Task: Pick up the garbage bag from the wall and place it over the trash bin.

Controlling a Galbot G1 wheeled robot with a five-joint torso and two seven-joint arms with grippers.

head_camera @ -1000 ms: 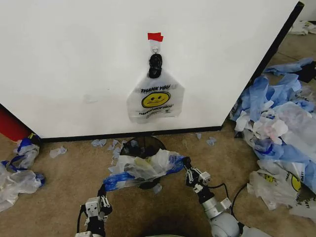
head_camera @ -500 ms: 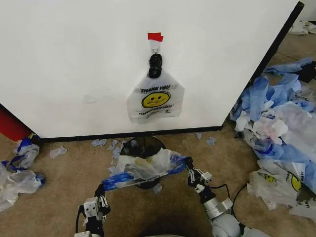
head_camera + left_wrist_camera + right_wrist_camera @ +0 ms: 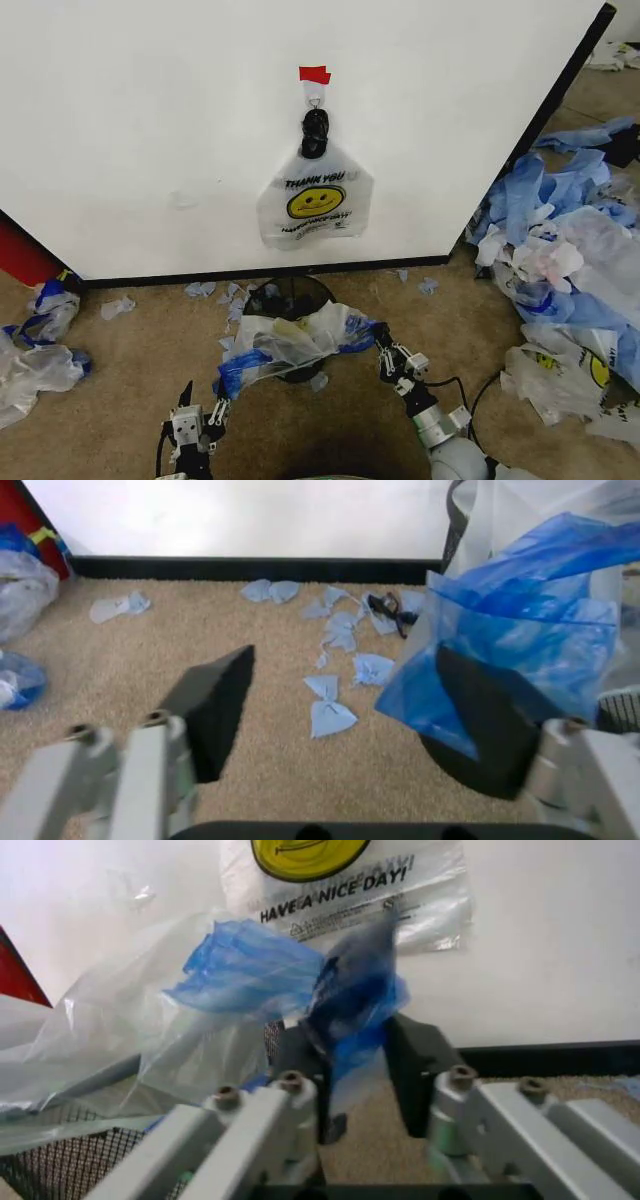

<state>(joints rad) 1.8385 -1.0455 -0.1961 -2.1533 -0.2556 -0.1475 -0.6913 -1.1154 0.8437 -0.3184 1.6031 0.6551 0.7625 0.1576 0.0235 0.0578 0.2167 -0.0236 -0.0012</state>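
Observation:
A garbage bag (image 3: 292,340) of translucent plastic with blue handles lies draped over the black mesh trash bin (image 3: 292,292) at the foot of the wall (image 3: 150,120). My right gripper (image 3: 380,335) is starting to open at the bag's blue handle (image 3: 355,1001), out beside the bin's rim. My left gripper (image 3: 203,402) stands open just short of the other blue handle (image 3: 500,637), which hangs against one finger (image 3: 485,724). A second smiley bag (image 3: 315,205) hangs from the hook (image 3: 314,100) under red tape (image 3: 314,74).
A big heap of blue and white bags (image 3: 570,250) covers the floor to the right. More bags (image 3: 40,350) lie at the left beside a red object (image 3: 20,255). Blue scraps (image 3: 335,675) litter the carpet along the black baseboard (image 3: 250,272).
My left gripper has opened, released the blue handle and drawn back. The freed handle has slackened toward the bin. The right gripper is beginning to let go and has shifted slightly.

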